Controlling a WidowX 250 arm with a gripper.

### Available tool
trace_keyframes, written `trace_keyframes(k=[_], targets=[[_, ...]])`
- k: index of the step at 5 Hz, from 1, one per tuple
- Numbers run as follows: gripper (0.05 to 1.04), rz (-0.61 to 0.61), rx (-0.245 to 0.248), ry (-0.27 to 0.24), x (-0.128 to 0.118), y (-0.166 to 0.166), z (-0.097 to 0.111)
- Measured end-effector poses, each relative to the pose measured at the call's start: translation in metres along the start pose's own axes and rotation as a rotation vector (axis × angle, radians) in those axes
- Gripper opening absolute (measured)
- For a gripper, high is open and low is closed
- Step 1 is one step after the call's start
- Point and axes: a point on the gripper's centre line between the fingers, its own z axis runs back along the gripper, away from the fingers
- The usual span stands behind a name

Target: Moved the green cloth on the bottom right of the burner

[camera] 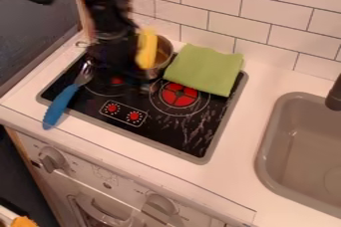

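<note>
The blurred gripper (pixel 133 75) hangs over the far left of the stove (pixel 160 130); I can't tell its opening or hold. A pot (pixel 164 56) and yellow object (pixel 146 50) crowd it, beside the green cloth (pixel 205 69).

- I counted one green cloth (pixel 205 69) toward the far right of the one cooktop (pixel 170 132).
- I made out two red burners (pixel 180 95), left and right.
- I saw two small red dials (pixel 134 116) near them.
- I found one blue-handled fork (pixel 61 105) at the left.
- I had one pot (pixel 162 56) and one yellow item (pixel 146 49) at the far side.
- I noted one sink (pixel 263 144) and one faucet (pixel 335 96), right.
- I tallied two larger knobs (pixel 51 160) along the near front.
- I spotted one orange item (pixel 23 221), near left.
</note>
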Motion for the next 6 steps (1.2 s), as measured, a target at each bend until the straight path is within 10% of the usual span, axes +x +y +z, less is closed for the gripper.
trace_keyframes(k=[3, 6], targets=[[1.001, 0.081, 0.01, -0.14, 0.101, -0.033, 0.016], [1.001, 0.122, 0.028, -0.057, 0.12, -0.027, -0.021]])
